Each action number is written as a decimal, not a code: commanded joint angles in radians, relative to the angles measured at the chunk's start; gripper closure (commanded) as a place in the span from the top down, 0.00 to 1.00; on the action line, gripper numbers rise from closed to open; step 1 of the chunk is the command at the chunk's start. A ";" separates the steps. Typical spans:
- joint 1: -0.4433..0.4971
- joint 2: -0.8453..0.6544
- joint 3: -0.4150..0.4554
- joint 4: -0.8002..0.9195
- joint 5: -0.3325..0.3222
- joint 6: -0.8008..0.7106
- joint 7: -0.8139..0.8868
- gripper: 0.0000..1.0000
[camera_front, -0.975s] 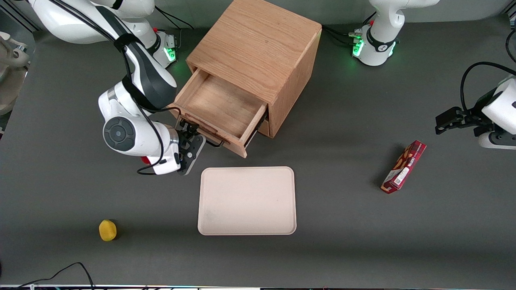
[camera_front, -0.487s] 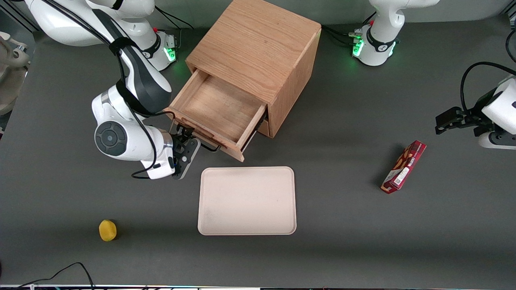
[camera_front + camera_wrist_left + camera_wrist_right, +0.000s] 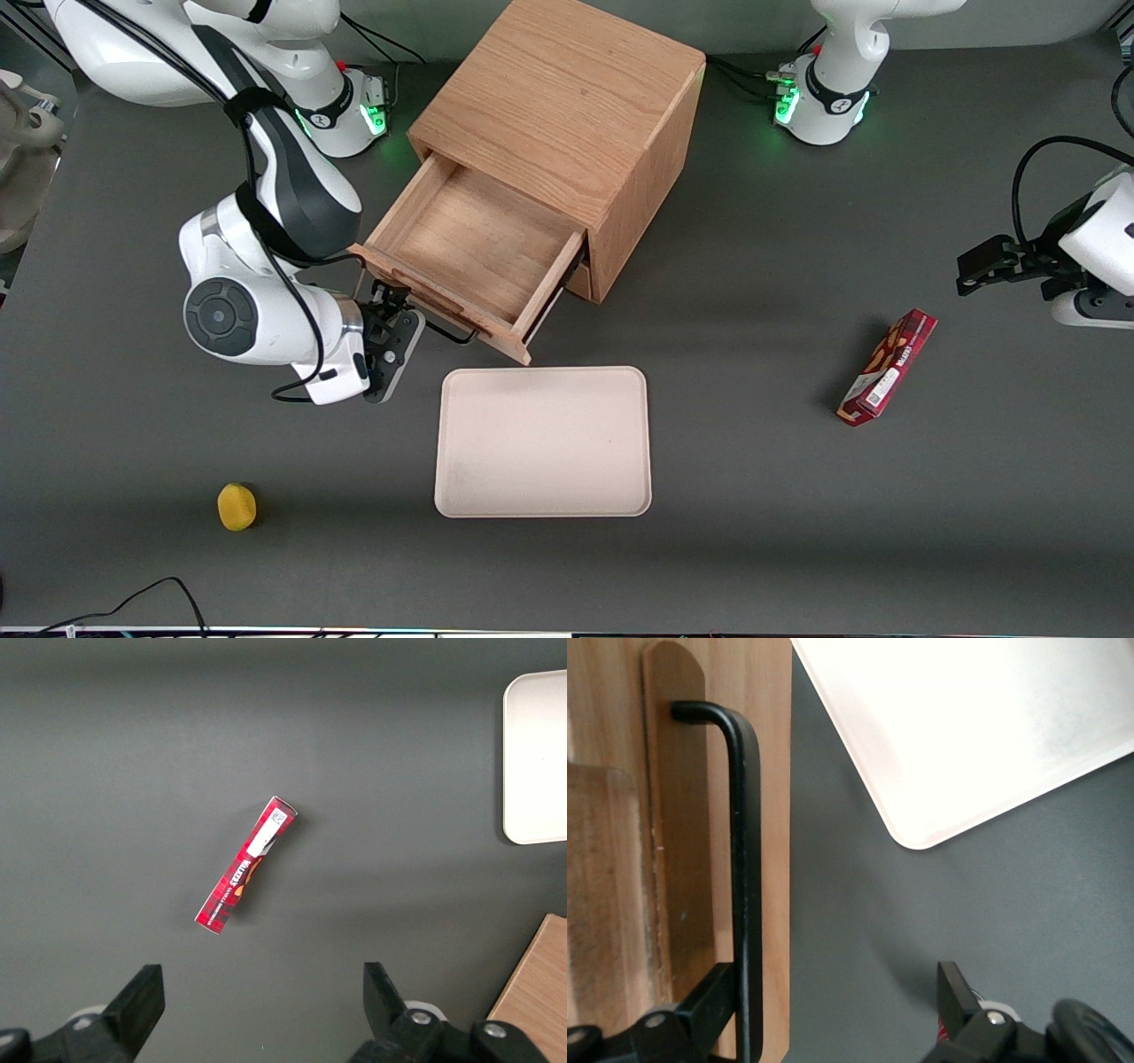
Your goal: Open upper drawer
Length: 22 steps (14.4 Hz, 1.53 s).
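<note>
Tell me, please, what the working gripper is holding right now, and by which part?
The gripper is hooked on the upper drawer by its black handle, near one end. Its fingers stand wide apart, so it is not clamped.

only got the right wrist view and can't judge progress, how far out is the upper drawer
observer: the upper drawer sticks well out of the cabinet, most of its floor showing.
operator: anything inside
observer: nothing visible in it.
operator: where's the gripper along the handle
observer: the gripper is open, at the end of the handle nearest the working arm; the drawer's other front corner comes close to the tray.
</note>
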 commanded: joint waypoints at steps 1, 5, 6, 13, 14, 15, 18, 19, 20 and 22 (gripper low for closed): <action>0.014 0.029 -0.004 0.060 -0.025 -0.031 -0.013 1.00; 0.018 -0.013 0.022 0.136 -0.014 -0.121 0.001 1.00; 0.020 -0.035 0.041 0.161 -0.017 -0.141 0.024 1.00; 0.019 -0.340 0.091 0.175 -0.012 -0.192 0.500 1.00; 0.015 -0.383 0.090 0.182 -0.012 -0.215 0.603 1.00; 0.011 -0.426 0.078 0.182 -0.012 -0.253 0.705 1.00; 0.006 -0.515 -0.019 0.181 -0.018 -0.328 0.855 1.00; 0.006 -0.527 -0.074 0.179 -0.011 -0.353 0.858 1.00; 0.006 -0.529 -0.120 0.179 -0.009 -0.394 0.857 1.00; 0.006 -0.531 -0.224 0.173 -0.021 -0.492 0.851 1.00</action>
